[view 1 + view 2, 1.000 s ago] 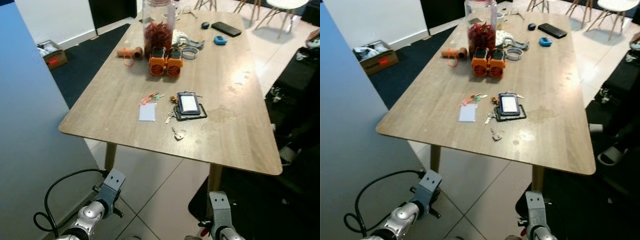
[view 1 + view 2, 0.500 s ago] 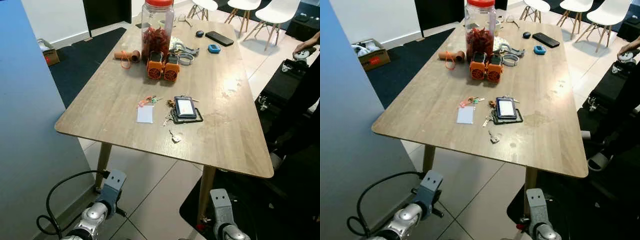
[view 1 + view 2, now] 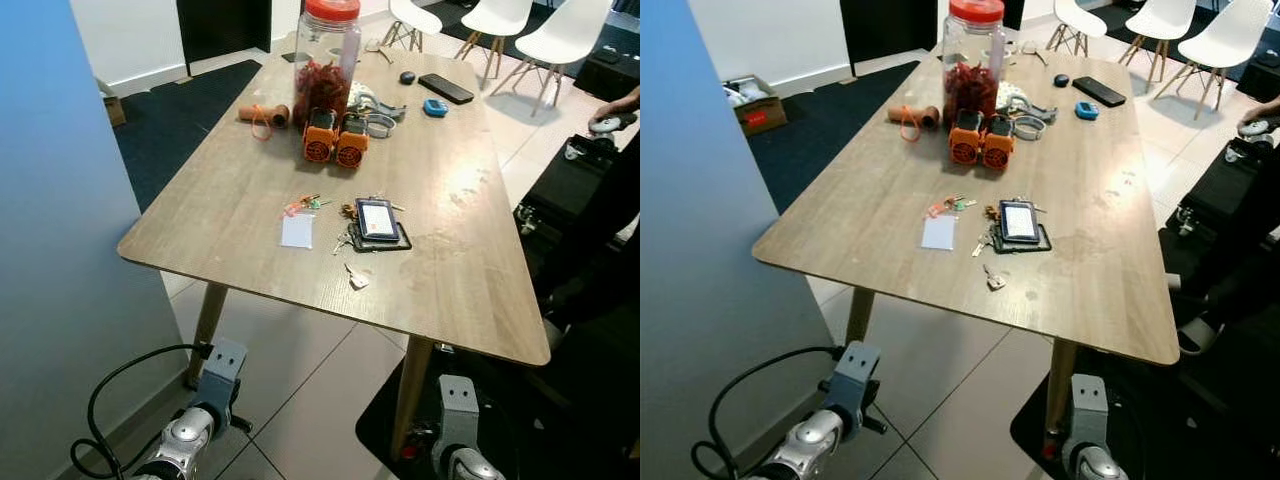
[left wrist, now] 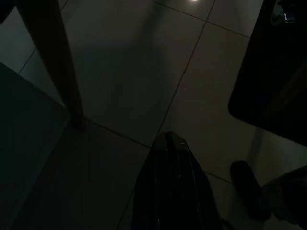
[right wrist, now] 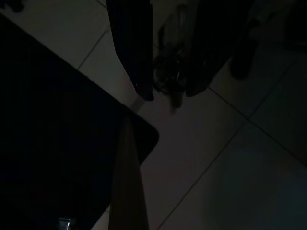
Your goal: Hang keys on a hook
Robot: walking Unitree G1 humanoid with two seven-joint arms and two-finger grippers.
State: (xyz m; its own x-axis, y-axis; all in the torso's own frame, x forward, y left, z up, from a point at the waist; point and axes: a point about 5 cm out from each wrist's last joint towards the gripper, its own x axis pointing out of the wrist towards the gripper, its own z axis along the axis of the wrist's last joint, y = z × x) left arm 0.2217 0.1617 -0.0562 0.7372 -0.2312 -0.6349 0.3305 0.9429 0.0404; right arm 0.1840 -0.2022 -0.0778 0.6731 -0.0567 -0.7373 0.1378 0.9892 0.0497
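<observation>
Keys lie on the wooden table (image 3: 230, 190) ahead of me. A small key with a pale tag (image 3: 354, 277) is closest to the front edge. A bunch with coloured tags (image 3: 306, 204) is further in, and more keys (image 3: 345, 240) touch a black card holder (image 3: 378, 220). Both arms hang low below the table edge, the left arm (image 3: 205, 415) and the right arm (image 3: 456, 440). In the dark left wrist view, the left gripper (image 4: 171, 143) points at the tiled floor with its fingers together. The right gripper (image 5: 168, 91) has a gap between its fingers (image 5: 132, 52) and holds nothing.
A blue partition (image 3: 50, 250) stands close on my left. The far half of the table holds a red-lidded jar (image 3: 327, 50), two orange devices (image 3: 335, 145), a cardboard roll (image 3: 262, 114) and a phone (image 3: 447, 88). A white card (image 3: 297, 231) lies by the keys. At right are black cases (image 3: 580, 180) and a person's hand (image 3: 615, 103).
The whole picture has shifted as the camera moved, and the table now sits slightly lower and to the right in view. Both arms still hang, and the things on the table have not moved.
</observation>
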